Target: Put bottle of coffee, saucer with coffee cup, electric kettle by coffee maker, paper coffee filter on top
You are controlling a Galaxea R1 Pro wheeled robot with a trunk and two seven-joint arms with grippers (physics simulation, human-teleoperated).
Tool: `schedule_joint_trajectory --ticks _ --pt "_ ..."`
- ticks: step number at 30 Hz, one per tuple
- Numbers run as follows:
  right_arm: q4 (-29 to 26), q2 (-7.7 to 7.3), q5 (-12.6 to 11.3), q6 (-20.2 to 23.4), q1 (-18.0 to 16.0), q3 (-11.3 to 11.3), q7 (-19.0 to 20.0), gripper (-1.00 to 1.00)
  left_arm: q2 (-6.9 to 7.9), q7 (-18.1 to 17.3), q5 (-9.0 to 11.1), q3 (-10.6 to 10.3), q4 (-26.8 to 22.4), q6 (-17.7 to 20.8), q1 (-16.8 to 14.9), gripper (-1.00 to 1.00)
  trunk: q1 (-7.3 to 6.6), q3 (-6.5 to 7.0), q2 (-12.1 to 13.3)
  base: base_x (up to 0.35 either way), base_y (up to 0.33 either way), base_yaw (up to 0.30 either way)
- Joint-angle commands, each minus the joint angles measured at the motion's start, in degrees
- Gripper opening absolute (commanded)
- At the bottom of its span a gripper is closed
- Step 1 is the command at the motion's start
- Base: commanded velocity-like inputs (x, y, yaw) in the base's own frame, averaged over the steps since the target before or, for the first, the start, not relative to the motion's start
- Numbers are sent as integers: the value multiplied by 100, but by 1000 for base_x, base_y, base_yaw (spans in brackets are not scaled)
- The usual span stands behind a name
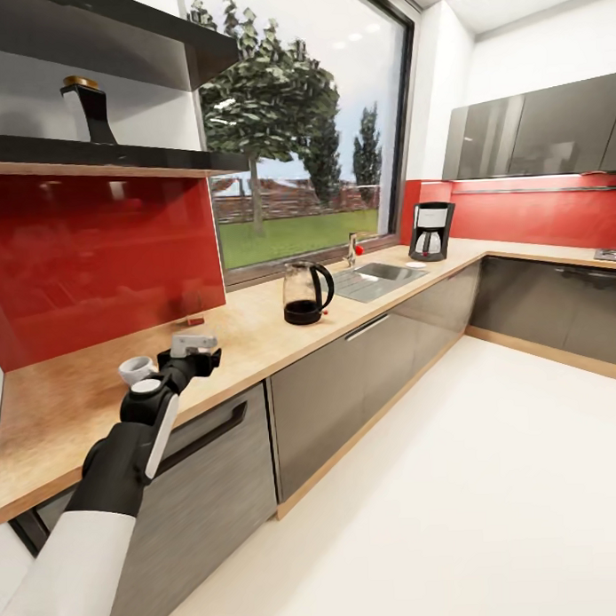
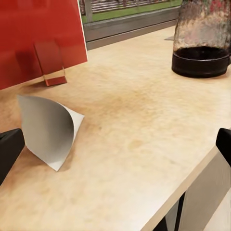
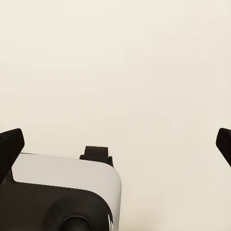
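My left gripper hovers open low over the wooden countertop. In the left wrist view a white paper coffee filter, curled into a cone, lies on the counter close to one fingertip, with the left gripper not touching it. A white coffee cup stands beside my left wrist. The glass electric kettle with its black base stands further along the counter. The coffee maker sits in the far corner past the sink. The dark coffee bottle stands on the shelf. My right gripper hangs open over the floor.
A sink with a faucet lies between the kettle and the coffee maker. A red backsplash panel runs behind the counter, with a small red stand at its foot. Pale floor stretches along the cabinets.
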Motion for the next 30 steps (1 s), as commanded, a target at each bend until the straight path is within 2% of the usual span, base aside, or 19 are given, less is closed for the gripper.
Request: schedule_joint_trajectory --ticks 1,7,12,14,15,30 --pt "4 -2 41 -16 -4 -2 -2 100 4 3 -8 -9 7 10 -4 100 0 -6 -3 0 0 0" --pt "4 -2 41 -16 -4 0 0 100 3 3 -4 -5 85 -27 -4 100 0 -6 -3 0 0 0" --pt "4 -5 45 -16 -4 1 2 100 11 -2 -6 1 502 -598 -4 100 0 -6 -3 0 0 0" --pt "4 -4 45 -16 -4 1 2 100 11 -4 -7 25 553 -667 -4 100 0 -6 -3 0 0 0" --pt "4 -4 43 -16 -4 -1 1 100 12 -5 -8 105 612 -739 -4 100 0 -6 -3 0 0 0" --pt "4 -2 41 -16 -4 -2 -3 100 13 -28 0 303 908 -886 -4 100 0 -6 -3 33 0 0"
